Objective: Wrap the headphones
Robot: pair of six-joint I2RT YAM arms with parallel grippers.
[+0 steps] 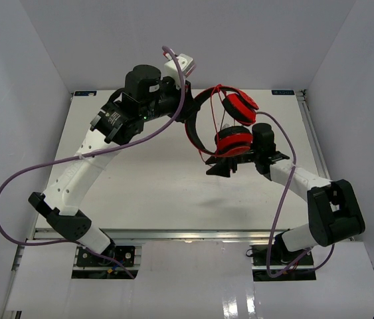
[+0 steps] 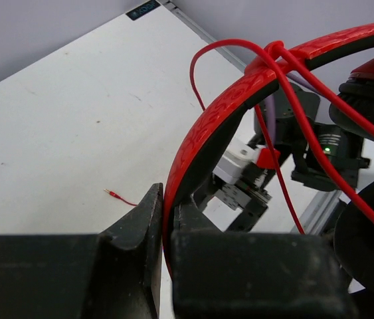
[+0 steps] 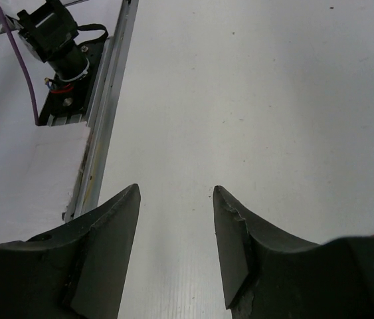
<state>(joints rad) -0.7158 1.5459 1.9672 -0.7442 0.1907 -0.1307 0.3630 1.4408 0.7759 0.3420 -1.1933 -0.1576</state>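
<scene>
The red headphones [image 1: 233,141] hang in the air over the table's far middle, ear cups to the right. My left gripper [image 1: 188,114] is shut on the black-and-red headband [image 2: 213,126]; in the left wrist view the band is pinched between my fingers [image 2: 167,194]. The thin red cable [image 2: 306,133] loops over the headband and runs down past the cups. Its plug [image 2: 113,194] dangles in the air. My right gripper [image 1: 221,169] is open and empty just below the lower ear cup; the right wrist view shows only bare table between its fingers [image 3: 175,193].
White walls close in the table [image 1: 147,186] on three sides. Thick purple robot cables [image 1: 14,179] arc off both arms. An aluminium rail [image 3: 103,119] runs along the table's edge, with the left arm's base [image 3: 57,40] beyond it.
</scene>
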